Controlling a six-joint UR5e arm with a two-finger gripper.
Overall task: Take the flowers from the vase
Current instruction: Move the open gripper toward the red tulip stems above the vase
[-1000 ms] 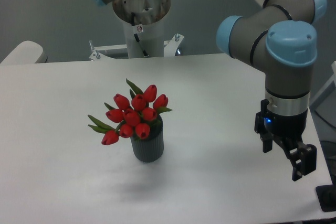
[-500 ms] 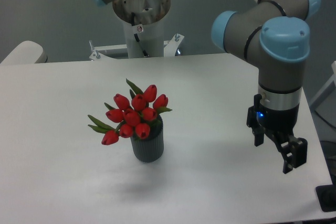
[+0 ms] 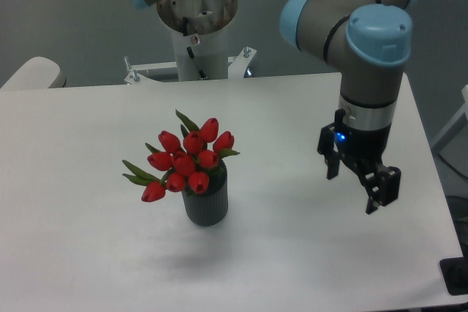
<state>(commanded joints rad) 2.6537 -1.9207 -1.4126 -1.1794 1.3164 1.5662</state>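
Camera view: gripper (image 3: 356, 185) hangs above the white table (image 3: 88, 253), fingers spread, nothing between them, well apart from the tulips (image 3: 186, 158), to their right. Red tulip bunch stands in the ribbed dark grey vase (image 3: 206, 202), near table centre. Advice: approach over the buds, descend around the stems near the vase rim, close gently, lift straight up so the vase stays put.

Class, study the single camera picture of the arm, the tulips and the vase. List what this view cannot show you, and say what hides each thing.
- Stems of the flowers: hidden inside the vase.
- Far side of the vase: turned away from the camera.
- Upper arm: cut off by the top edge.
- The hand's inner finger faces: too small and dark to make out.
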